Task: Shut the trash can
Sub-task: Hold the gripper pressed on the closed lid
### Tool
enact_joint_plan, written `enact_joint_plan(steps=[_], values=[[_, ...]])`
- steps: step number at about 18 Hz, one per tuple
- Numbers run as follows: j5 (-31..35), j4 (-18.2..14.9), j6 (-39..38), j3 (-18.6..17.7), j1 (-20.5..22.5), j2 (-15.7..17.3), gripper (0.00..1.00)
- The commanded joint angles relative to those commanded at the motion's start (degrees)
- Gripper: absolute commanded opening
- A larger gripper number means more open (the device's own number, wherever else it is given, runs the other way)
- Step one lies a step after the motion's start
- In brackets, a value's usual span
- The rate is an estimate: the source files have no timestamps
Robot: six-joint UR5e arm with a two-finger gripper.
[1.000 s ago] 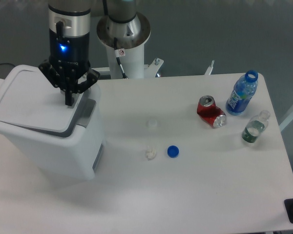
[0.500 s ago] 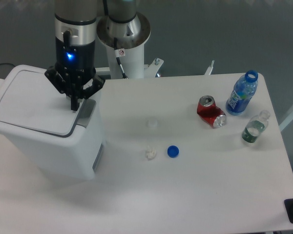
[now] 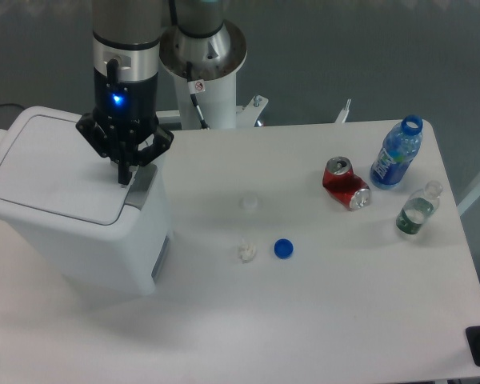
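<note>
Pointing down at a tilt, the end effector [image 3: 124, 178] has its fingers pinched together, holding nothing, right at the lid's edge of the trash can [image 3: 80, 212] on the table's [image 3: 320, 304] left side.

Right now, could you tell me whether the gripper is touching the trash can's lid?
Cannot tell. In the camera view, the gripper overlaps the edge of the trash can lid; neither contact nor gap shows plainly.
</note>
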Motion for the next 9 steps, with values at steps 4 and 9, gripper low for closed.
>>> enact_joint_plan(steps=[4,9], values=[[0.00,0.00,0.00,-0.26,-0.09,0.00,0.01],[0.00,0.00,-0.09,-0.44,-0.35,-0.09,0.01]])
